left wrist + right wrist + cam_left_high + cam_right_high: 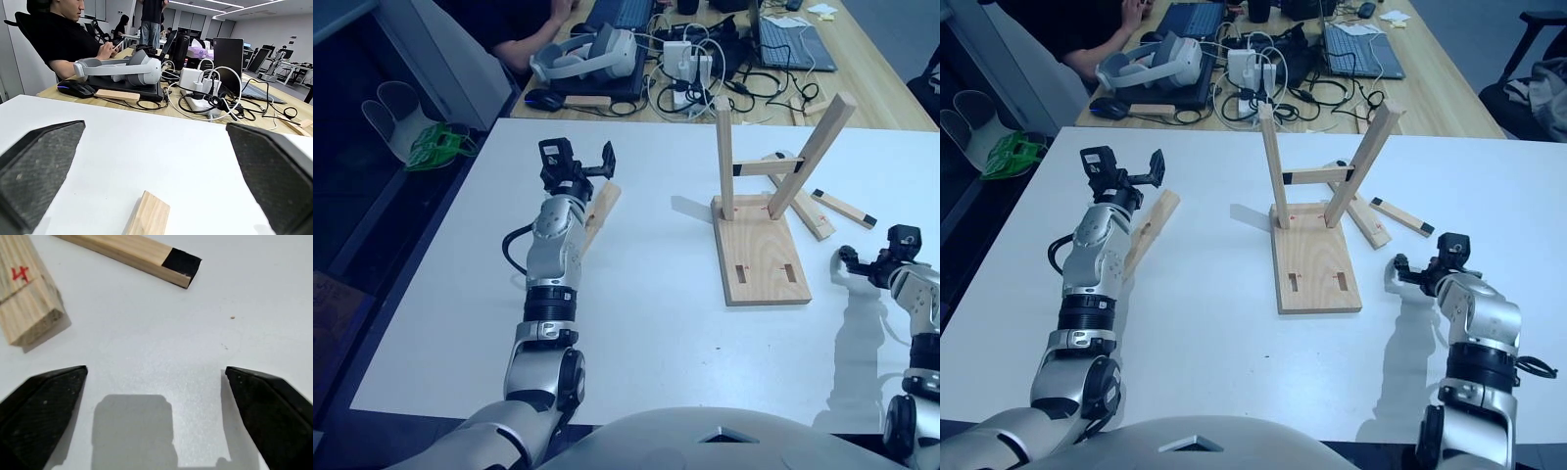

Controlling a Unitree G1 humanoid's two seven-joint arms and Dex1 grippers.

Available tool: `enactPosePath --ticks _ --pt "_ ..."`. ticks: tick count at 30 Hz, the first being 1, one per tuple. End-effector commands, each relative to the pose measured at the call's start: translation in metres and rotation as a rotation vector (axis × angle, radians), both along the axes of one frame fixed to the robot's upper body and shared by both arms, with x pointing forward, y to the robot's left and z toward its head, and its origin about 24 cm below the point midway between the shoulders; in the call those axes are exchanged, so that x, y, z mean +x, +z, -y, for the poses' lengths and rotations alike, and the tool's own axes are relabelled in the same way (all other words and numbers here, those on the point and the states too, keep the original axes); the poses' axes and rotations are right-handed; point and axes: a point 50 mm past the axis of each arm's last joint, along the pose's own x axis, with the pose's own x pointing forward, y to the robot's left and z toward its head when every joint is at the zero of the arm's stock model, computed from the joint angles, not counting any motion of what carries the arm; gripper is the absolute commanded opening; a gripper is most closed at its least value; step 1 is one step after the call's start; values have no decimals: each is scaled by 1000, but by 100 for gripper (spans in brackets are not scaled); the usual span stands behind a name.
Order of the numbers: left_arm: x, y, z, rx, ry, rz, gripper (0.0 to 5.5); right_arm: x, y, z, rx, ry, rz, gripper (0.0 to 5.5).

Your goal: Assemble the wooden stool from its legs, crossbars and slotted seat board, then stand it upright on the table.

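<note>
Surface: white table (646,323); slotted pale-wood seat board (764,269) sat mid-table.
L side: we saw pale wooden leg (603,208) just under left gripper (579,157), long axis fwd, fingers spread.
R side: right gripper (873,253) spread, empty.

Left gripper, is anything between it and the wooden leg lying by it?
Nothing visible is in the way. The open left gripper hangs at the leg's far end, with only bare table around it.
</note>
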Motion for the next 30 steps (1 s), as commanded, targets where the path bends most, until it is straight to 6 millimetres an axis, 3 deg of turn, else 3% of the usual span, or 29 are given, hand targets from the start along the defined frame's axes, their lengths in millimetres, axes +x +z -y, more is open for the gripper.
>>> enactPosePath --ticks 1,6,11,20,26,30 --pt "2 -2 -1 14 -4 -9 540 -2 -6 7 -36 -31 -33 531" --pt "3 0 4 22 -23 0 540 19 -7 30 -39 -48 -25 537" --pt "4 3 7 38 -40 15 540 41 -11 38 12 -79 -4 537" --pt "3 6 13 56 -73 24 540 65 -23 11 129 7 30 537" --pt "3 6 14 60 -83 19 540 65 -26 10 116 22 31 537" --pt "3 4 12 63 -80 10 540 63 -37 -9 199 175 -19 537"
